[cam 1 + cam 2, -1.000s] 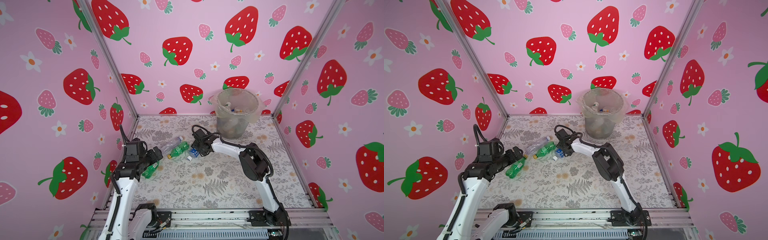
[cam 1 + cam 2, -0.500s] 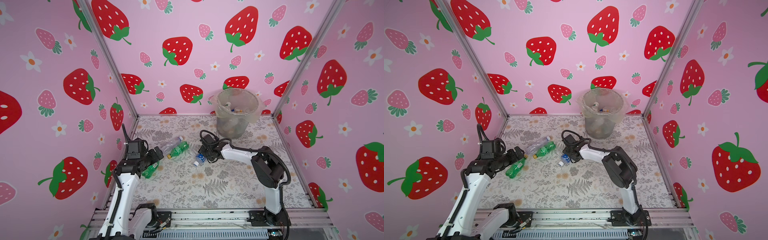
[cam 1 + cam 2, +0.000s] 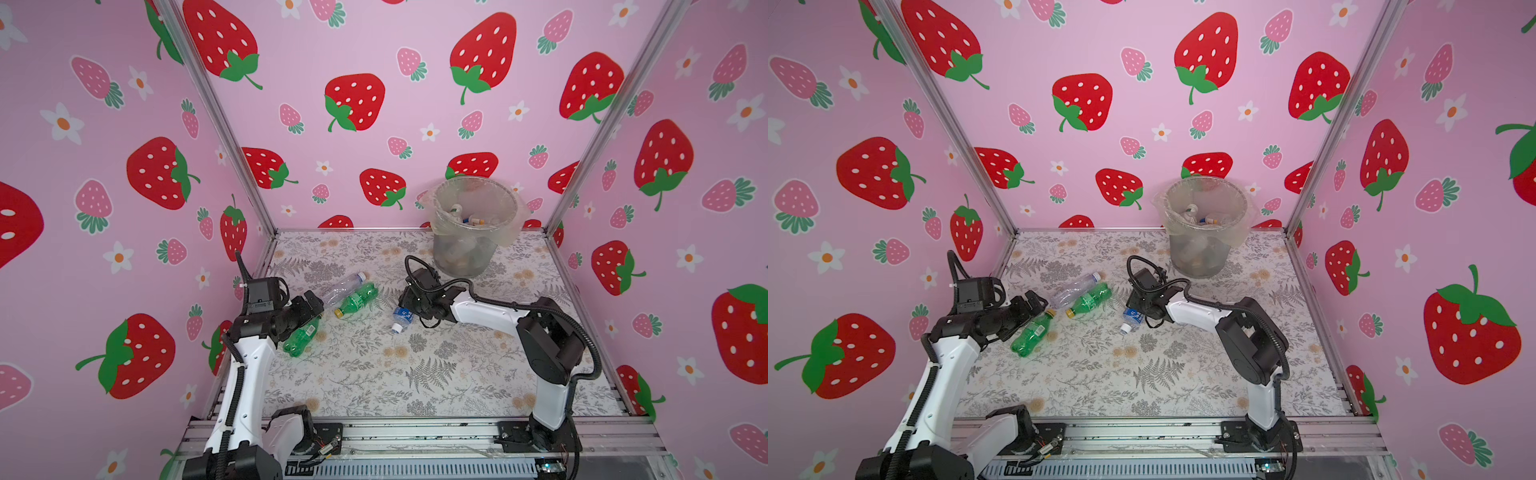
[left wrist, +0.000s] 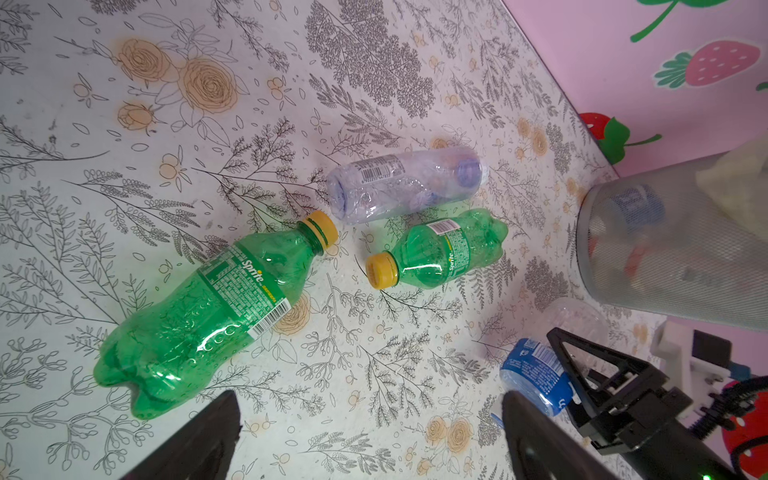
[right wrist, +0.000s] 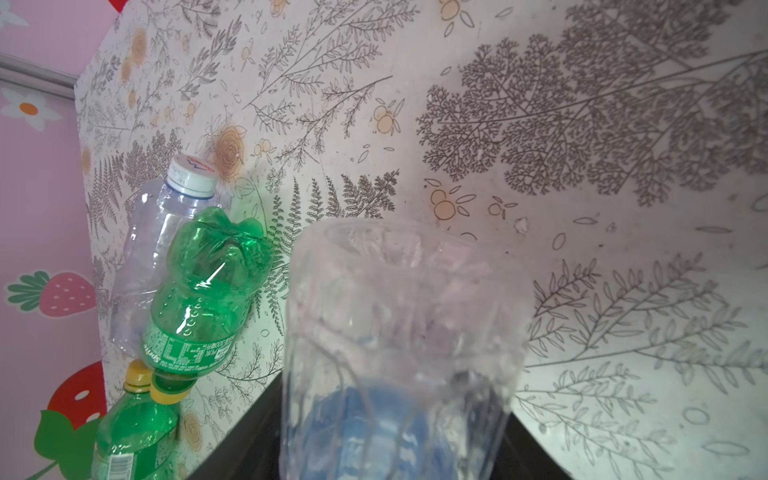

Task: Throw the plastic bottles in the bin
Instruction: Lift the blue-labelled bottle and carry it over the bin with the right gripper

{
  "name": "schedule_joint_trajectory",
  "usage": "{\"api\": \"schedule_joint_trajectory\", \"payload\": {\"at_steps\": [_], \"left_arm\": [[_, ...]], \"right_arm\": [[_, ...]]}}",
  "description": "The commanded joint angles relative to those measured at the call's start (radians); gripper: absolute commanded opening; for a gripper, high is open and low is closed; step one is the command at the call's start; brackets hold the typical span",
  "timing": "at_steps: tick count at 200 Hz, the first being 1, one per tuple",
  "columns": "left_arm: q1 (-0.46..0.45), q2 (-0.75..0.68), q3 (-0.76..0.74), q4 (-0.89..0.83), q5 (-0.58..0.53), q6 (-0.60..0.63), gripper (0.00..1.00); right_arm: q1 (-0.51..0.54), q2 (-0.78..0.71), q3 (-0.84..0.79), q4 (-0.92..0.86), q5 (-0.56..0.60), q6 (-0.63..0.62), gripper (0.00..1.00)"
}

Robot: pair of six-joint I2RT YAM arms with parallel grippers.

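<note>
2 green bottles [image 3: 356,300] [image 3: 300,338], 1 clear bottle [image 3: 343,284], 1 blue-label bottle [image 3: 402,316], 1 bin [image 3: 465,253]

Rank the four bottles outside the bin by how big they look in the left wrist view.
1. The nearer green bottle: largest, though closeness helps.
2. The clear crumpled bottle and the farther green bottle: about alike.
3. The blue-labelled bottle: smallest showing, but partly hidden, so unsure.

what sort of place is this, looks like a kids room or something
Probably a staged robot test booth, not a home: strawberry-print panels on metal frame posts, a left arm and right arm mounted on a front rail, and a lined bin on a floral tabletop.
</note>
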Motion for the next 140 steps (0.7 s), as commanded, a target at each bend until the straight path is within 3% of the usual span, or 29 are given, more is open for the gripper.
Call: {"api": "schedule_joint_trajectory", "payload": {"at_steps": [1,140], "left_arm": [[0.022,-0.003,-0.004,0.003,0.032,-0.001,1.00],[0.046,0.002,0.007,-0.013,0.016,0.021,1.00]], "right_arm": [[-0.001,-0.052,0.045,-0.002,-0.005,-0.091,0.64],[-0.002,-0.273,-0.087,0.046,0.018,-0.193,0.63]]}}
